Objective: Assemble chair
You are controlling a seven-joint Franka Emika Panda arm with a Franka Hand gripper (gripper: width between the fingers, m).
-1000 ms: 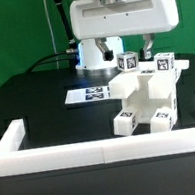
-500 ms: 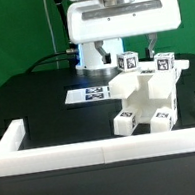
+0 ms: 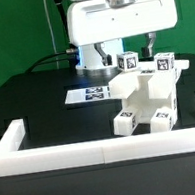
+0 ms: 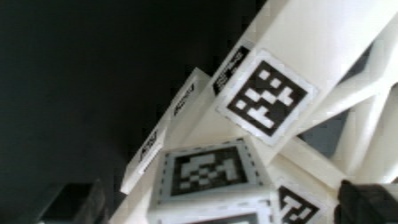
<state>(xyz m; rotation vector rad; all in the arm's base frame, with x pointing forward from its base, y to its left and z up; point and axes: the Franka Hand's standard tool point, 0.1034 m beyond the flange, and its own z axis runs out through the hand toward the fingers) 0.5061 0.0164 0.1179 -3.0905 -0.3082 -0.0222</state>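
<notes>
The chair stands near the border wall (probably braced there), beside the marker board. Above it the gripper hangs spread wide, holding nothing, apparently lining up.

Colours and patterns we record on the bench

We list a small matte-white blocky plastic chair bearing black-and-white square tags; a thin flat white marker board printed with black tag patterns; a matte black table top; a long low white border wall; a large glossy white robot body; a green backdrop.
</notes>
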